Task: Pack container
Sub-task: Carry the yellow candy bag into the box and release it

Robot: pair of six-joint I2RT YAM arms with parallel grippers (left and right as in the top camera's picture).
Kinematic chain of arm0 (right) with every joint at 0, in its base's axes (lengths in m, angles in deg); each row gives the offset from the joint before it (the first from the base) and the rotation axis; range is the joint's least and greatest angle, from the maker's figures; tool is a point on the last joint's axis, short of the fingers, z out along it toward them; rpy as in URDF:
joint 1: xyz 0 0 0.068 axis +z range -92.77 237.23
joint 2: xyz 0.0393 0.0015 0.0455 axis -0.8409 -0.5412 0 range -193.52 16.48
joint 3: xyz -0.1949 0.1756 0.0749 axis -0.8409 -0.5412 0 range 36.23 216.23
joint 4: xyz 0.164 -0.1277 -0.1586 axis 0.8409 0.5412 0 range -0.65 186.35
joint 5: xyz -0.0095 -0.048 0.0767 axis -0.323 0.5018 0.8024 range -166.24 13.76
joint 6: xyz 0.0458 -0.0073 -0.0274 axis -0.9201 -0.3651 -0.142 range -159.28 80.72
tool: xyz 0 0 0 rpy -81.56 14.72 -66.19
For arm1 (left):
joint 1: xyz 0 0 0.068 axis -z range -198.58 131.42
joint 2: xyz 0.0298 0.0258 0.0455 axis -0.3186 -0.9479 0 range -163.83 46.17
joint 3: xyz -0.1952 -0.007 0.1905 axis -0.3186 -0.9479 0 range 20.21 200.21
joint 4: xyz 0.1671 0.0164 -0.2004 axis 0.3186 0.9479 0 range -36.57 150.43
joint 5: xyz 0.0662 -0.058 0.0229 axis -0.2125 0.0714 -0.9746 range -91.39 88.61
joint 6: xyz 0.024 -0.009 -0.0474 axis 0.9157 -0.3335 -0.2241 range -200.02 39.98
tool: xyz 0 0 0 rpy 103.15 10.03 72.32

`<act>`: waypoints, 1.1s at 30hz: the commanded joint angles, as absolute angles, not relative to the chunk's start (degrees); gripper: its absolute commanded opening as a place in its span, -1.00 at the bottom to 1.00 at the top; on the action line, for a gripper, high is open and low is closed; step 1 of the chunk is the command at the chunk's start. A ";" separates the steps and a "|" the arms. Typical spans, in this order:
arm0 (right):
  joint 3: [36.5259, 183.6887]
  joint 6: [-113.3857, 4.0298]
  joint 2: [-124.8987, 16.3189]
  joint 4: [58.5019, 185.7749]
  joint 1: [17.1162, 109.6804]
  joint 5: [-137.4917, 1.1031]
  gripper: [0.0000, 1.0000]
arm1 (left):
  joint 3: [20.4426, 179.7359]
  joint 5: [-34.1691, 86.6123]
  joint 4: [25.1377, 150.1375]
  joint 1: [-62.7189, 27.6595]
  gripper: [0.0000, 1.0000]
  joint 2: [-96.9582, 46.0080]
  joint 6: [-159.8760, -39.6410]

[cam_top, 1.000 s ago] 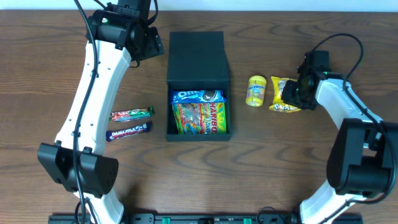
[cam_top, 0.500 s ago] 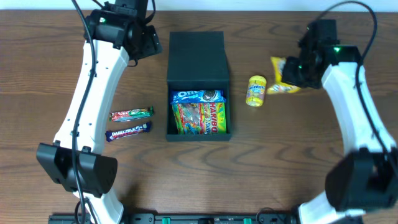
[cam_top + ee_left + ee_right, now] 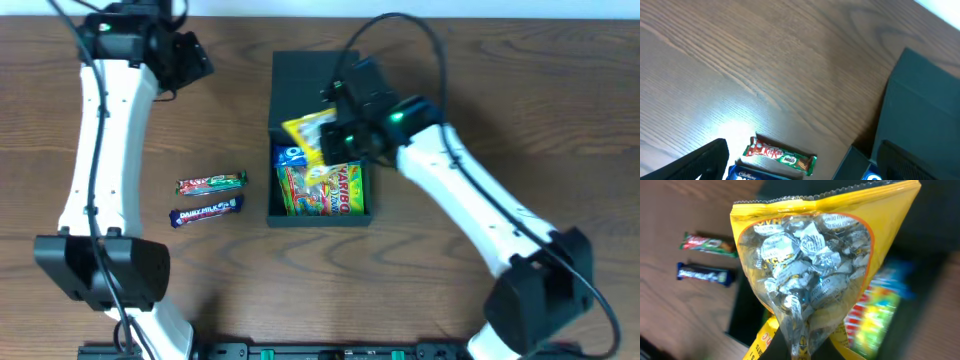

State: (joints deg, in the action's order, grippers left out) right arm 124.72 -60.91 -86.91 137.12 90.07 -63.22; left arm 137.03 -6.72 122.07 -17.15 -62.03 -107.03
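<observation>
- The dark teal-green, matte, square box container [image 3: 318, 217] sits mid-table with its flap lid open on the far side. A colourful Haribo gummy packet [image 3: 325, 190] and a blue Oreo packet [image 3: 290, 156] lie inside.
- The right gripper [image 3: 336, 133] is clamped on a yellow plastic bag of foil-wrapped sweets [image 3: 810, 270], which hangs above the far-left part of the opening.
- Lower the bag onto the packets before releasing. It looks limp and lumpy, so a high drop could drape it over the left wall.
- Keep it off the hinge line so the flap can close.
- The left gripper [image 3: 190, 60], jaws apart and empty, hovers far left, well apart from the box.
- A red KitKat bar [image 3: 212, 183] and a blue Dairy Milk bar [image 3: 207, 211] lie left of the box.
</observation>
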 commanded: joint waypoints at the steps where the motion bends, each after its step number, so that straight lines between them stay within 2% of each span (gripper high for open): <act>1: 124.54 -66.39 -89.73 135.64 93.05 -62.65 -0.97 | 137.49 -1.49 122.64 -19.75 0.90 -60.19 -107.27; 10: 124.54 -74.24 -95.87 133.14 98.88 -63.88 -0.98 | 137.49 -0.03 123.56 -21.61 0.90 -60.19 -107.22; 19: 124.54 -81.67 -98.47 134.83 100.43 -66.68 -0.97 | 137.49 -0.03 123.73 -21.61 0.91 -60.19 -106.98; 30: 124.19 -81.74 -99.04 135.61 102.66 -70.02 -0.95 | 137.49 -0.01 123.91 -21.61 0.90 -60.19 -106.98; 31: 124.19 -81.06 -99.04 135.61 102.86 -70.02 -0.70 | 137.49 -0.01 123.91 -21.61 0.91 -60.19 -106.98; 32: 124.19 -79.97 -99.04 135.61 102.97 -70.04 -0.27 | 137.49 -0.01 123.91 -21.61 0.90 -60.19 -106.98; 33: 124.19 -79.22 -99.04 135.61 102.97 -70.02 0.08 | 137.49 -0.01 123.91 -21.61 0.91 -60.19 -106.98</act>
